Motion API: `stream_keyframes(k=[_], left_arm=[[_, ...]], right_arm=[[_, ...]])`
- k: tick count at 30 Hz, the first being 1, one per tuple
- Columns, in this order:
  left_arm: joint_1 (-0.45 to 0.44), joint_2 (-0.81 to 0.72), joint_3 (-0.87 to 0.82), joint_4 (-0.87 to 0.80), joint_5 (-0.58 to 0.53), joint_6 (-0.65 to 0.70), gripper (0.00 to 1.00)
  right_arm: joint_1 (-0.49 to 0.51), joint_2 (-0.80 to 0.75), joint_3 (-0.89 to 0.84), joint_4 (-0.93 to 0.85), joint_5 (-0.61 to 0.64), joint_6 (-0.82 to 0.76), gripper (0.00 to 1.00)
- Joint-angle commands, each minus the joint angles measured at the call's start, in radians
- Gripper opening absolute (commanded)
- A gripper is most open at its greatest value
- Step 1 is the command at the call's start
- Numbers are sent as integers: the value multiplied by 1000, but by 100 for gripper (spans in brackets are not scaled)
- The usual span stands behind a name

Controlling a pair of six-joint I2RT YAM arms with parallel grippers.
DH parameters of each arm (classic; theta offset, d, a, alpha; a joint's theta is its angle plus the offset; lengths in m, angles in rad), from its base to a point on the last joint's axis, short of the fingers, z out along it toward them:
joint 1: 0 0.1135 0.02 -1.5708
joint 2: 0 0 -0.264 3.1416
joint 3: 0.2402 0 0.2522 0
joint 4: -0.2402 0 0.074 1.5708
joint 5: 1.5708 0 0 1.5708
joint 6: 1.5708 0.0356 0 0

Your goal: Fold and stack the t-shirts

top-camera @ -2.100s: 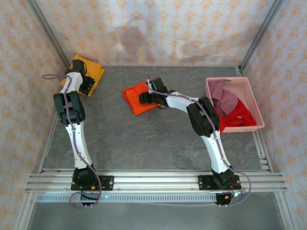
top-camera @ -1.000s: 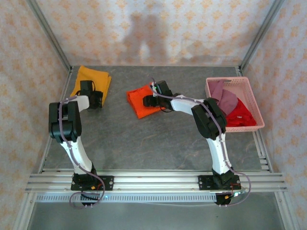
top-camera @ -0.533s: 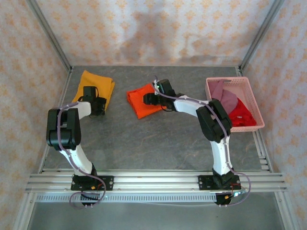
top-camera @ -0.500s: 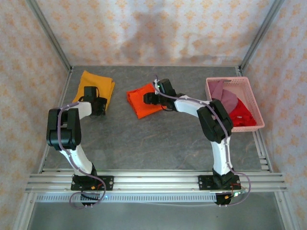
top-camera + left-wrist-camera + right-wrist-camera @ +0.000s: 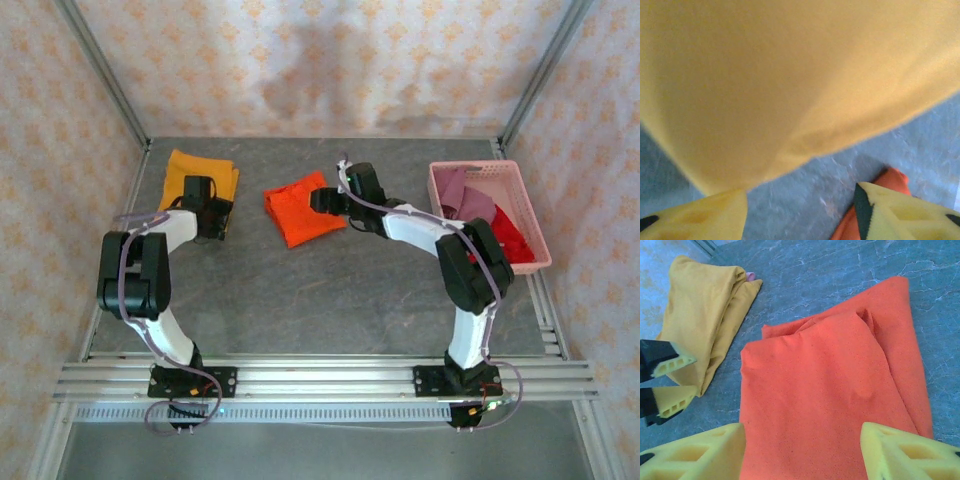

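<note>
Orange t-shirt [image 5: 830,390] below right tool [image 5: 802,440], left tool [image 5: 693,375] beside yellow t-shirt [image 5: 700,315], both parted and empty, pink basket [image 5: 476,165] from above

**Orange t-shirt** [image 5: 830,390]: matt knitted cloth with a fine, slightly grainy nap and soft creases along its folds.
**Mustard yellow t-shirt** [image 5: 700,320]: smooth matt cloth of a similar kind.
**Tabletop** [image 5: 300,290]: grey and stone-like, with pale veining and a matt finish.
**Basket** [image 5: 537,222], far right: pink moulded plastic lattice with a slight gloss. It holds a red t-shirt [image 5: 508,238] and a dusty mauve t-shirt [image 5: 475,200], both matt cloth.
**Right fingers** [image 5: 695,447] and **left fingers** [image 5: 900,210]: pale yellow matt plastic with moulded, ribbed recesses.
**Arm shells** [image 5: 415,228]: glossy white and black plastic.
**Near rail** [image 5: 320,378]: silvery metal with a dull sheen.
</note>
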Motion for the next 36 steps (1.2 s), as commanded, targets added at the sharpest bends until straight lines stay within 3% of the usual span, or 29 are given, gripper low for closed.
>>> stream_keyframes(k=[1, 4, 6, 14, 18, 21, 23, 28, 34, 36], left_arm=[[-67, -93, 50, -151, -134, 188, 67], [-134, -139, 20, -139, -141, 262, 90], [-183, -146, 12, -120, -109, 314, 99], [-279, -53, 0, -47, 14, 344, 100], [-282, -7, 9, -8, 63, 339, 100], [-285, 15, 21, -5, 68, 335, 100], [-289, 24, 23, -3, 67, 332, 99], [-289, 47, 35, -7, 65, 344, 97], [-287, 129, 114, -57, 51, 419, 95], [-285, 157, 138, -62, 58, 431, 94]], right_arm=[[-14, -49, -32, 59, -3, 23, 63], [-27, -25, -5, -1, 22, 32, 63], [-40, 12, 48, -81, 42, 31, 65], [-49, 262, 377, -441, 82, -71, 83], [-49, 370, 501, -522, 69, -105, 83], [-50, 426, 568, -567, 30, -103, 75], [-48, 439, 572, -569, 5, -81, 64], [-44, 387, 468, -463, 0, 15, 23], [-37, 345, 397, -431, 2, 29, 17], [-37, 344, 406, -460, 22, 19, 20]])
